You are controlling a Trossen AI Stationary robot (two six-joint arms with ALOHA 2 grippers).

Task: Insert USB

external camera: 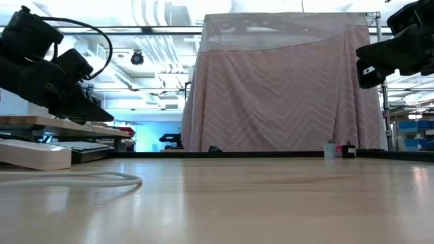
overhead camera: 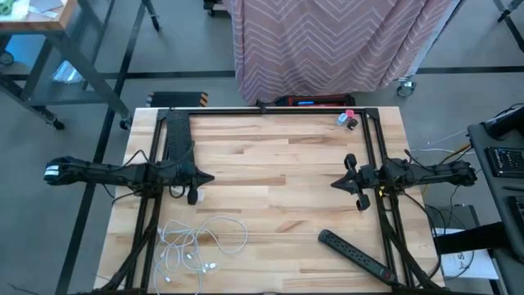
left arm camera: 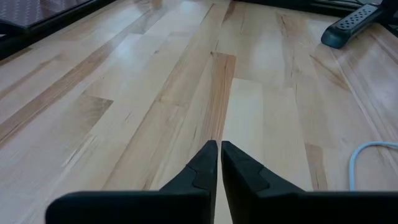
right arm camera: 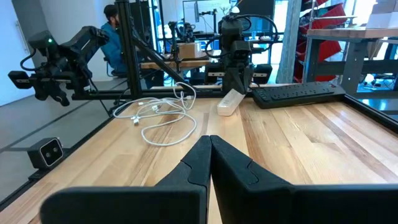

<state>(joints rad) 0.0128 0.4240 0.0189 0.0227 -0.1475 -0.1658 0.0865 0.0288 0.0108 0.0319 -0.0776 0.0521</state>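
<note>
High view shows both my arms parked at the sides of the table, so the middle boards lie bare. My left gripper hangs over the left side with its jaws closed to a hairline and nothing between them. My right gripper sits over the right side, pinched fully shut and equally empty. I judge this a waiting posture, with no part of the task yet in hand.

What I need lies toward the near edge. The white cable is coiled loosely at the near-left corner, its small plugs lying at the near side of the loops. The black power strip lies slantwise at the near right, running toward the corner by the frame. They are well apart, so I judge the plug must be carried across open wood.

Room is generous in the centre. It tightens where the strip's end nears the frame rails, and the loops may drag.
</note>
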